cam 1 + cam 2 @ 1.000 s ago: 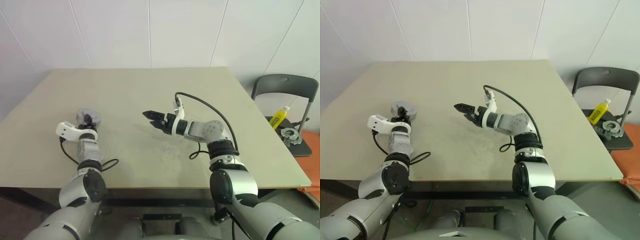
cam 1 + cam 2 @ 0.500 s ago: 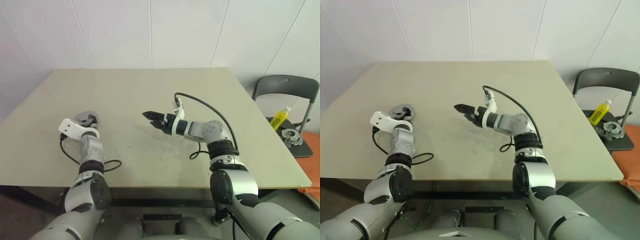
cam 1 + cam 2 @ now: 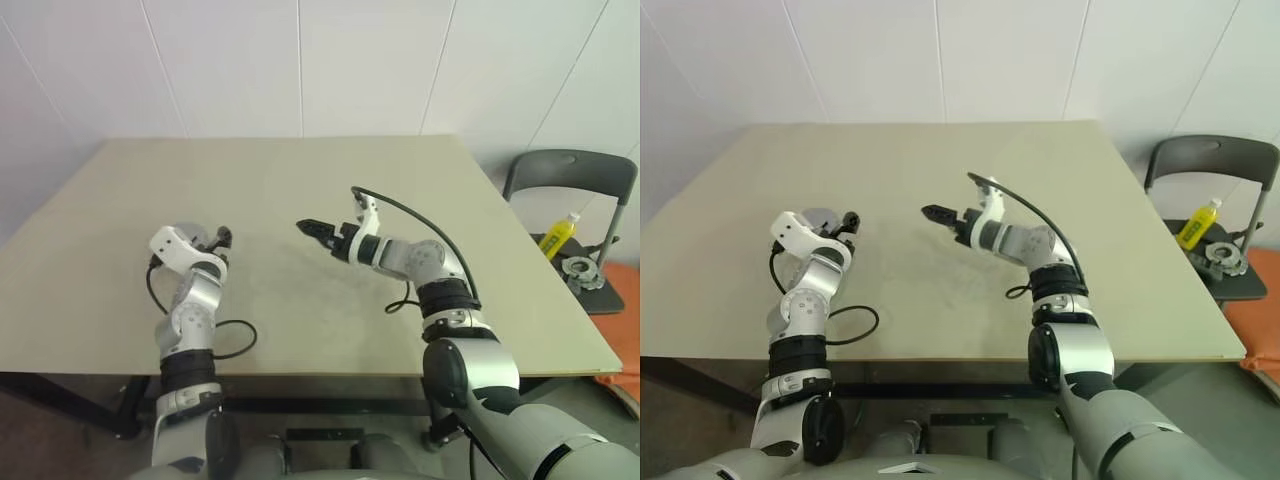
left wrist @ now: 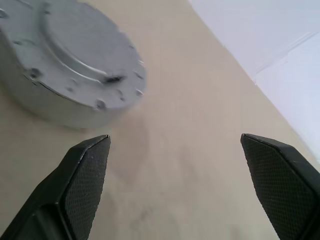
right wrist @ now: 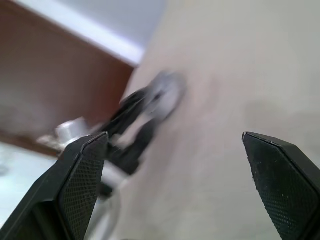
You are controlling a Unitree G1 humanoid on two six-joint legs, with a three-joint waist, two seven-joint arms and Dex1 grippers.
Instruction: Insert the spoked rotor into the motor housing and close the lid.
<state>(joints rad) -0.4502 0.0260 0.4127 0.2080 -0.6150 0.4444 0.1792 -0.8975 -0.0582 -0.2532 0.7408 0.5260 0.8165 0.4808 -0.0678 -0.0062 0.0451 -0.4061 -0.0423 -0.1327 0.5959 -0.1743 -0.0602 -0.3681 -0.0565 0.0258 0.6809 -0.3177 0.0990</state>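
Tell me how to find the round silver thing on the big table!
Look at the big beige table and go to its left side, where the robot's left arm reaches. Just beyond the open left claw a flat, round, silver-grey metal piece lies on the tabletop. It is the one loose object there, a disc with a raised round middle.

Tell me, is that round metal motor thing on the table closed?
Closed: the lid sits flat on top, no windings showing; the left gripper is open, off it.
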